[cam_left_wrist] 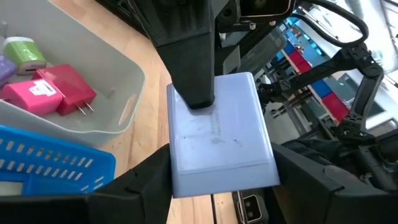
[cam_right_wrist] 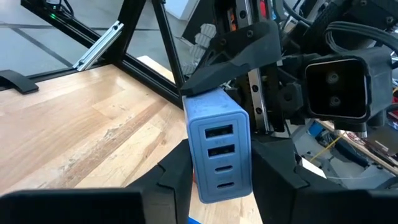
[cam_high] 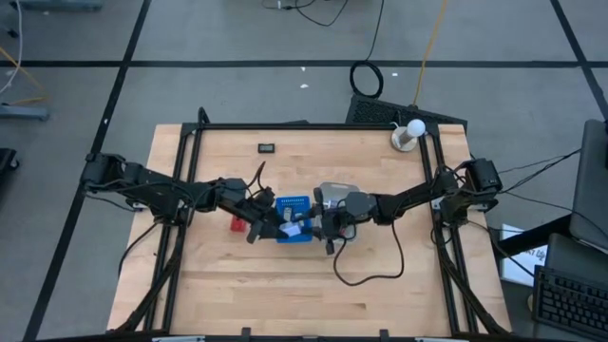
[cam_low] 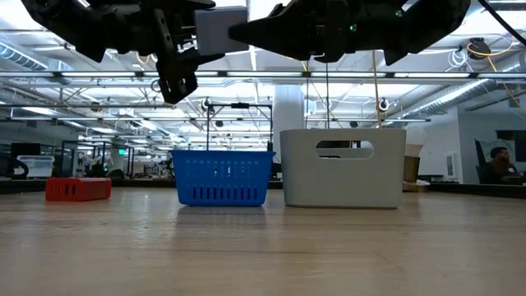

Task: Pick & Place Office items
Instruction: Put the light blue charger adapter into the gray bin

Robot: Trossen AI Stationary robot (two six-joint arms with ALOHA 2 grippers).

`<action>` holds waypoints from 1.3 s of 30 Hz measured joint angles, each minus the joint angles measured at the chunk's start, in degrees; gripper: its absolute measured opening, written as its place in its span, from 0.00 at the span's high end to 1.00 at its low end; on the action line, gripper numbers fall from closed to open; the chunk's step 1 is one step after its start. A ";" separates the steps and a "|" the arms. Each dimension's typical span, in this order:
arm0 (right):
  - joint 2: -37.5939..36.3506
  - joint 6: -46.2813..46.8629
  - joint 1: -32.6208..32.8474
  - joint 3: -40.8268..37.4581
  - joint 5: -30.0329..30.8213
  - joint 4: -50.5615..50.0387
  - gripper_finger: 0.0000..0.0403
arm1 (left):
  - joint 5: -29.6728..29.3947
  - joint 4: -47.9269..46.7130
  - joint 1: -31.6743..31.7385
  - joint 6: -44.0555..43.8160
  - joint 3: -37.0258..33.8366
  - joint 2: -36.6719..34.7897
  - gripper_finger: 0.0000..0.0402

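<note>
High view showed both arms meeting over the middle of the table (cam_high: 218, 285), above the blue ribbed basket (cam_high: 290, 202) and the grey bin (cam_high: 334, 190) beside it. The left gripper (cam_high: 275, 226) and the right gripper (cam_high: 318, 223) were both on one pale blue block (cam_high: 296, 220), held in the air between them.

Left wrist view showed the pale blue block (cam_left_wrist: 217, 134) between that arm's own widely spread fingers, which pressed on its two opposite edges, with a finger of the other arm lying on its broad face. Right wrist view showed the block (cam_right_wrist: 219, 146), port end forward, pinched across its narrow thickness by that arm's fingers set close together.

Low view placed the block (cam_low: 222, 31) well above the basket (cam_low: 222, 177).

In the grey bin (cam_left_wrist: 118, 87) lay a red block (cam_left_wrist: 71, 87), a pink block (cam_left_wrist: 34, 96) and a green block (cam_left_wrist: 23, 53). One red piece (cam_high: 236, 224) sat on the table just beside the basket.
</note>
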 joint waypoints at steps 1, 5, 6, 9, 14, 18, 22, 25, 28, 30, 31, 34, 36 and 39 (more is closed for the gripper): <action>0.00 0.06 0.00 0.00 0.02 -0.02 0.71 | 0.02 0.00 0.20 0.19 0.00 0.00 0.41; 0.00 2.75 -0.02 -0.02 -0.14 -0.25 0.70 | 1.06 0.55 2.17 2.82 0.01 -0.03 0.35; 0.00 3.42 0.01 -0.02 -0.29 -0.37 0.71 | 1.98 0.65 2.94 2.50 0.02 -0.40 0.33; 0.00 4.33 0.13 -0.02 -1.64 -0.33 0.71 | 3.29 0.75 5.01 0.92 0.02 -1.60 0.28; 0.00 6.32 0.13 -0.02 -2.45 -1.08 0.71 | 3.50 0.67 8.08 1.96 0.02 -3.79 0.24; -0.62 9.02 0.11 -0.04 -2.19 -2.47 0.70 | 5.63 0.20 10.37 7.19 0.02 -6.60 0.22; -3.78 10.33 -0.17 -1.23 -2.31 -4.11 0.70 | 10.40 -4.00 12.75 17.85 0.00 -9.24 0.23; -6.78 11.68 -0.64 -3.48 -2.21 -5.47 0.71 | 11.89 -8.86 14.32 19.68 0.00 -10.77 0.24; -10.50 12.93 -0.85 -6.33 -1.97 -5.16 0.70 | 11.71 -13.35 15.84 20.15 -0.07 -12.21 0.25; -12.79 13.87 -0.96 -8.23 -1.97 -4.80 0.70 | 10.48 -14.80 16.36 22.49 -0.07 -13.03 0.25; -13.88 14.48 -0.96 -9.43 -2.00 -4.83 0.70 | 9.91 -15.14 16.43 24.20 -0.09 -13.62 0.26; -17.02 16.43 -0.96 -12.73 -1.82 -4.52 0.70 | 7.49 -15.08 16.47 30.11 -0.09 -15.58 0.25; -19.04 18.04 -1.00 -14.80 -1.75 -3.78 0.70 | 3.94 -16.24 16.51 33.61 -0.07 -16.59 0.24; -21.78 20.57 -1.03 -18.44 -1.64 -2.06 0.70 | -4.47 -21.31 16.52 35.47 -0.07 -17.53 0.22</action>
